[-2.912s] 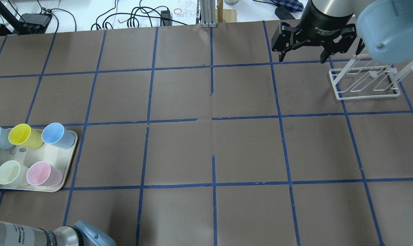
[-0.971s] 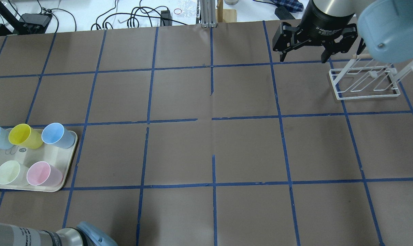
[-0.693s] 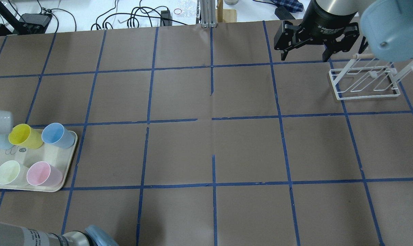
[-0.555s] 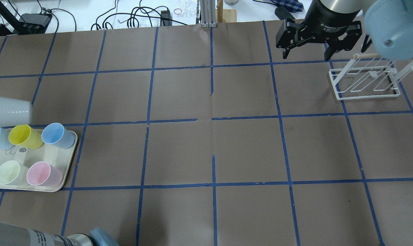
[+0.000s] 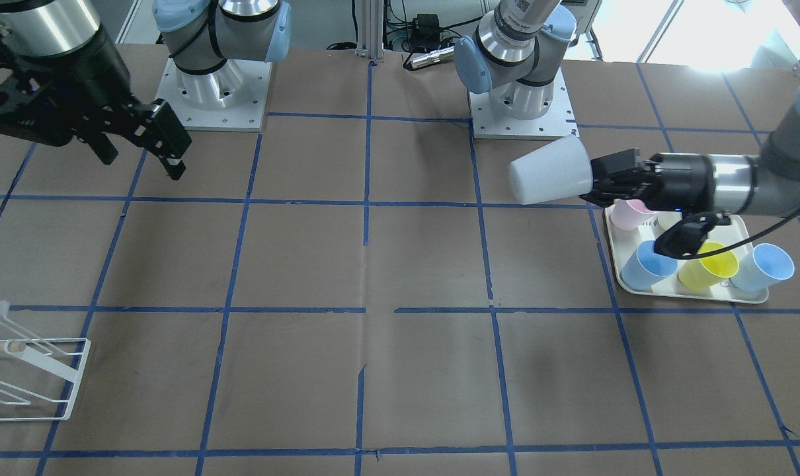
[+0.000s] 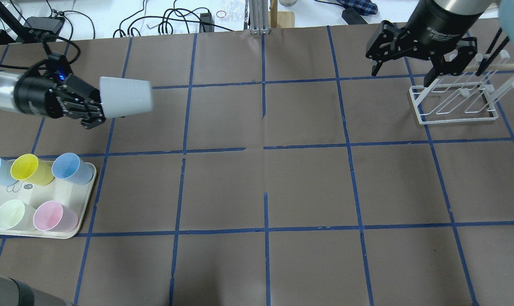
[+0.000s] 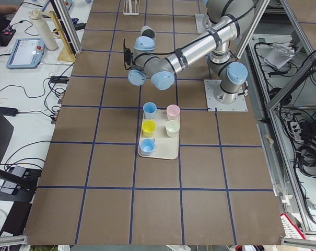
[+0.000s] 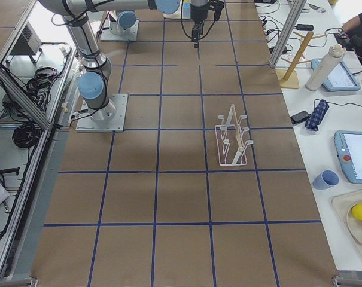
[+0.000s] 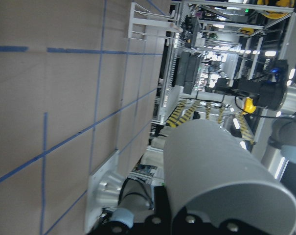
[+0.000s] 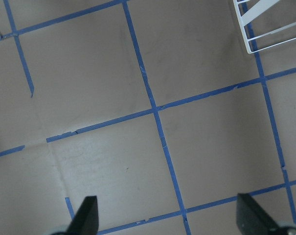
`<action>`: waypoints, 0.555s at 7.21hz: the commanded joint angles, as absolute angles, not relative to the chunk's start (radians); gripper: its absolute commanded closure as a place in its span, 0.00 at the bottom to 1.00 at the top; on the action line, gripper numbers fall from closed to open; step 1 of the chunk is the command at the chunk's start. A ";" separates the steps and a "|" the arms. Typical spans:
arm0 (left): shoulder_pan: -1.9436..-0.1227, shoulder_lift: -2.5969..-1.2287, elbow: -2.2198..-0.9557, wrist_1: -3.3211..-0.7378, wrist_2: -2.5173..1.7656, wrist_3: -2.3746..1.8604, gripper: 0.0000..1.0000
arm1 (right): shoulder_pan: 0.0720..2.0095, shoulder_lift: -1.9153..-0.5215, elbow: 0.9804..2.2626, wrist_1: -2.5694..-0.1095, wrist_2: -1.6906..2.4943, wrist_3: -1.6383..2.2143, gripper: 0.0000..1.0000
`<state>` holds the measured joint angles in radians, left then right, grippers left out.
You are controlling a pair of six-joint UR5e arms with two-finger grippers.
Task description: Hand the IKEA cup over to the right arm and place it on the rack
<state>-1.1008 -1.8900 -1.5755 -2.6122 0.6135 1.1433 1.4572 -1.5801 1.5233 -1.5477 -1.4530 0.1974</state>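
midway through handover: pale grey tapered plastic cup [image 6: 125, 97] hung sideways over desk [image 6: 308, 182], left fingers [image 6: 90, 120] clamped on its rim. right fingers [image 6: 378, 51] gaped wide, empty, beside white wire rack [image 6: 456, 121]. next: arms converge, right grips cup's base end.

The bench [image 6: 265, 182] is covered in brown paper and marked off into big squares by blue tape lines [image 6: 223, 150]; a few of the lines break off short near the middle. On the robot's left, nearer its own side, a cream tray [image 6: 86, 199] sits flat. Well apart from it, on the robot's right toward the operators' edge, stands the white wire rack [image 6: 452, 102]. A pale base plate [image 5: 168, 112] and a second base plate [image 5: 559, 122] sit along the robot's edge.
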 commanded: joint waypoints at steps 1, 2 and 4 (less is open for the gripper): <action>-1.295 -1.893 -1.690 -2.634 0.375 1.155 1.00 | 1.278 -1.574 1.537 -1.410 -1.166 0.127 0.00; -1.378 -1.902 -1.716 -2.625 0.324 1.157 1.00 | 1.267 -1.572 1.577 -1.332 -1.070 0.135 0.00; -1.477 -1.919 -1.721 -2.629 0.180 1.196 1.00 | 1.273 -1.568 1.682 -1.266 -0.753 0.252 0.00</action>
<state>-1.4122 -1.9093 -1.7139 -2.6281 0.2796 1.1673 1.2753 -1.5724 1.6203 -1.3011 -0.9330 0.1808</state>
